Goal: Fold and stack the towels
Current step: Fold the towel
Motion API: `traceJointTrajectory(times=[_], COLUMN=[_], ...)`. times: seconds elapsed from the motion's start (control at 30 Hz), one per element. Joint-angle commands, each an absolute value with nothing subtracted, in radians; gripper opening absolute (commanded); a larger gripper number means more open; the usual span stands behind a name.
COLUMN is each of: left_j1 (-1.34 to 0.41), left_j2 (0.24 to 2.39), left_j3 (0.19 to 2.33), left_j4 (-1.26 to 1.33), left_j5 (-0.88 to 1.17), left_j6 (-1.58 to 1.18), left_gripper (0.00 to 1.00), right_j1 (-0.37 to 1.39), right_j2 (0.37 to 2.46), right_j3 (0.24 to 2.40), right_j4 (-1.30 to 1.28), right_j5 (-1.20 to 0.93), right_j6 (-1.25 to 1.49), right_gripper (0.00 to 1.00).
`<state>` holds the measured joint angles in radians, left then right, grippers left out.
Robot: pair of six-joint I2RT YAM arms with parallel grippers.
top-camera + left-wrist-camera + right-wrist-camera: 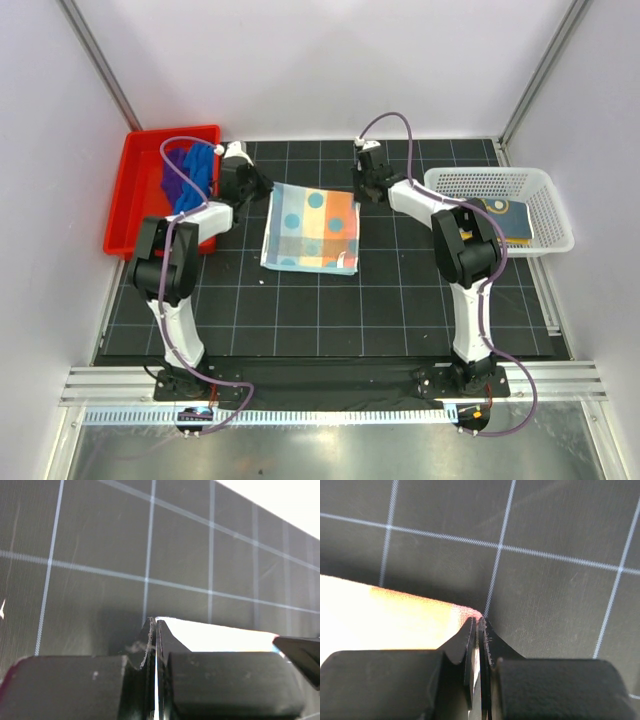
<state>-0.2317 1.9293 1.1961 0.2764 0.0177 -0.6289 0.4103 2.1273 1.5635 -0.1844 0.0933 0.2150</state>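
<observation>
The patterned towel point(310, 228) lay flat mid-desk point(400, 300). The left claw point(266, 188) was pinched shut on its far-left corner, and the right claw point(358, 194) was closed on its far-right orange corner. The blue towel point(203, 165) and purple towel point(178, 163) sat crumpled in the red tray point(128, 205).

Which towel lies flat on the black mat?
The patterned towel with blue dots; the blue towel and purple towel are bunched in the red tray.
</observation>
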Motion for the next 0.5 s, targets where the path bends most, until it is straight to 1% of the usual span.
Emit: traceJointTrajectory(times=[0.0, 0.2, 0.47], left_j1=[-0.210, -0.207, -0.209], left_j2=[1.868, 1.803, 1.714], left_j3=[1.169, 1.063, 0.898], left_j4=[0.397, 0.445, 0.512], left_j5=[0.080, 0.107, 0.133], left_j6=[-0.647, -0.660, -0.701], left_gripper=[0.00, 0.00, 0.00], right_j1=[0.407, 0.411, 0.446], right_j2=[2.010, 1.893, 1.763], right_j3=[1.566, 1.453, 1.247], right_j4=[-0.094, -0.066, -0.032], right_j5=[0.106, 0.069, 0.034], right_j6=[0.189, 0.193, 0.189], right_gripper=[0.03, 0.03, 0.03])
